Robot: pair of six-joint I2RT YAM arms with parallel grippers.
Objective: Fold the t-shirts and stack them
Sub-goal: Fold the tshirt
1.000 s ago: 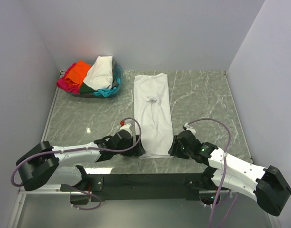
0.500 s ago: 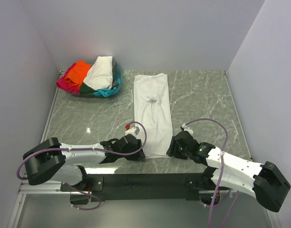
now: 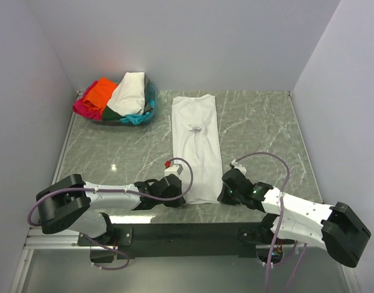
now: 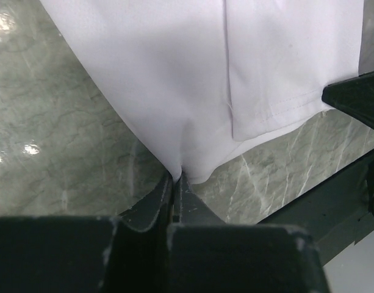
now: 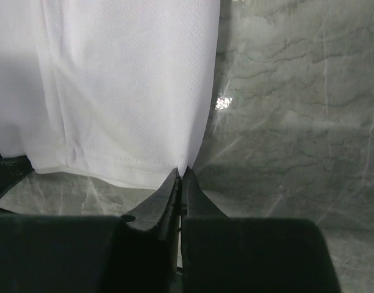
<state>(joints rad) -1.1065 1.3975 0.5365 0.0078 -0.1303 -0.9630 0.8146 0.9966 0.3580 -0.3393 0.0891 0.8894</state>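
Note:
A plain white t-shirt (image 3: 196, 143) lies as a long narrow strip down the middle of the marble table, sleeves folded in, collar end far, hem end near. My left gripper (image 3: 179, 199) is shut on the hem's near left corner (image 4: 193, 165); the cloth puckers between the fingertips. My right gripper (image 3: 223, 194) is shut on the hem's near right corner (image 5: 188, 160), its jaws pinched on the cloth edge. Both grippers sit low on the table. The other t-shirts (image 3: 116, 97), cream-white, orange, pink, teal and dark green, are heaped at the far left.
The heap of shirts sits in a blue basket (image 3: 151, 97) at the far left corner. Grey walls close in on three sides. A black rail (image 3: 187, 232) carrying the arm bases runs along the near edge. The right gripper's dark finger (image 4: 357, 94) shows in the left wrist view.
Both grippers have closed on the hem corners of the white t-shirt. The left gripper slid right to the hem corner; the right arm barely moved.

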